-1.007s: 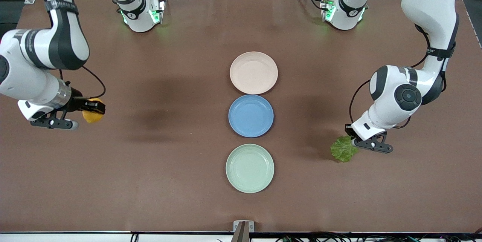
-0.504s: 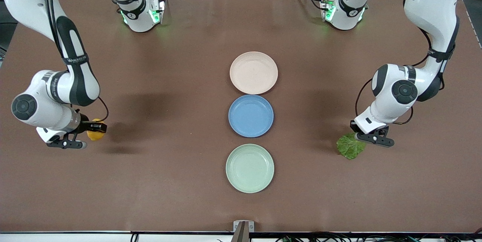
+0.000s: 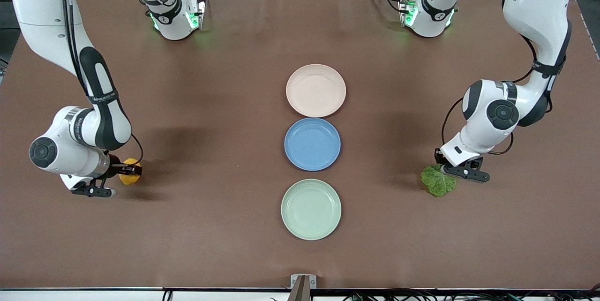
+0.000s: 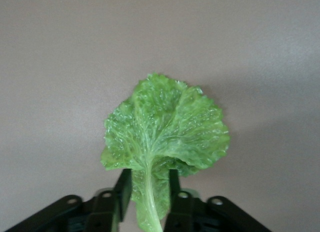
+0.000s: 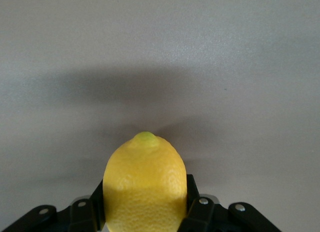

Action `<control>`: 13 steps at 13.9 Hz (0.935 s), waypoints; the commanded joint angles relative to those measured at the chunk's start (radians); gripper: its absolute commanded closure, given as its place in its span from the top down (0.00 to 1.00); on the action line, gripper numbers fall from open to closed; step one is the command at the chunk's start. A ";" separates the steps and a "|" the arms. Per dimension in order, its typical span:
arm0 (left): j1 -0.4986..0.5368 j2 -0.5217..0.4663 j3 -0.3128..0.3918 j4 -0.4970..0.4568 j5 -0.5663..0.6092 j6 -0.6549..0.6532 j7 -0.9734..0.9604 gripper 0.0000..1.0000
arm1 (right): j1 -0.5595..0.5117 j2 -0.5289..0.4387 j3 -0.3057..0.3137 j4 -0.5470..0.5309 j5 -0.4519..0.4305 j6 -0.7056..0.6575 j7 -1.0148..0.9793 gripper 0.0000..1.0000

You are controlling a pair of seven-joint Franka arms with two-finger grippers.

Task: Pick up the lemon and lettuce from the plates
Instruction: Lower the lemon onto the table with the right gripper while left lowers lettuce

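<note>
Lemon [image 3: 129, 173] clamped in right claw [image 3: 125, 173], lettuce [image 3: 438, 182] stem pinched in left claw [image 3: 444, 174] — both low over table [image 3: 225, 104].

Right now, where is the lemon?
The lemon is off the plates, clamped in the right hand low over bare table at the right arm's end, well away from the mint green plate.

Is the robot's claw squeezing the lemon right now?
Touching. In the right wrist view, the right gripper has a finger pressed against each side of the lemon, with no gap showing.
</note>
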 commanded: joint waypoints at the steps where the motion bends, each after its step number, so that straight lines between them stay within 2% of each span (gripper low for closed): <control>1: 0.009 -0.037 -0.047 0.017 -0.043 -0.018 -0.068 1.00 | -0.027 0.015 0.021 0.021 0.017 -0.009 -0.020 0.17; 2: 0.003 -0.053 -0.055 0.047 -0.064 -0.064 -0.091 1.00 | -0.026 0.023 0.019 0.021 0.026 -0.007 -0.022 0.23; 3: -0.002 -0.063 -0.058 0.108 -0.074 -0.162 -0.110 1.00 | -0.026 0.024 0.019 0.021 0.036 -0.007 -0.025 0.33; 4: 0.000 -0.066 -0.076 0.176 -0.075 -0.261 -0.111 1.00 | -0.024 0.023 0.019 0.021 0.041 -0.009 -0.025 0.64; 5: 0.004 -0.076 -0.101 0.217 -0.077 -0.328 -0.119 1.00 | -0.023 0.018 0.019 0.021 0.041 -0.013 -0.022 0.99; 7: 0.003 -0.125 -0.129 0.261 -0.080 -0.395 -0.160 1.00 | -0.014 -0.009 0.019 0.016 0.041 -0.047 -0.020 1.00; 10: 0.007 -0.180 -0.130 0.297 -0.077 -0.495 -0.125 1.00 | -0.010 -0.178 0.018 0.016 0.040 -0.246 -0.011 1.00; 13: 0.061 -0.188 -0.132 0.461 -0.080 -0.658 -0.096 1.00 | -0.012 -0.348 0.013 0.009 0.027 -0.412 -0.006 1.00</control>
